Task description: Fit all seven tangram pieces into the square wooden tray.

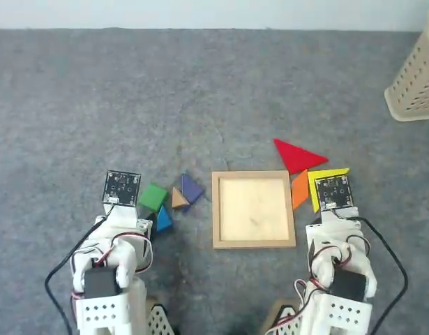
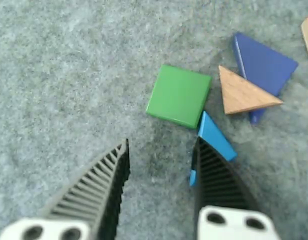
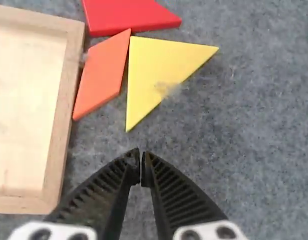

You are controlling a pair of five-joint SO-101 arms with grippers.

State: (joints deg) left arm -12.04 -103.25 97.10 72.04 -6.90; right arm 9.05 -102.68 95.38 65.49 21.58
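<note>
left gripper [image 2: 162, 145] half open beside blue triangle [image 2: 216, 140], right gripper [image 3: 141, 155] pinched closed near yellow triangle [image 3: 154, 70]

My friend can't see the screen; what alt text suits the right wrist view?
A shut black gripper hangs over grey carpet, near a yellow triangle. An orange parallelogram lies between that triangle and the wooden tray, a red triangle beside them.

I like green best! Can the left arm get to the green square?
Probably yes. The left arm has open jaws just short of the green square, with bare mat between. The light blue triangle beside one jaw might get nudged.
</note>
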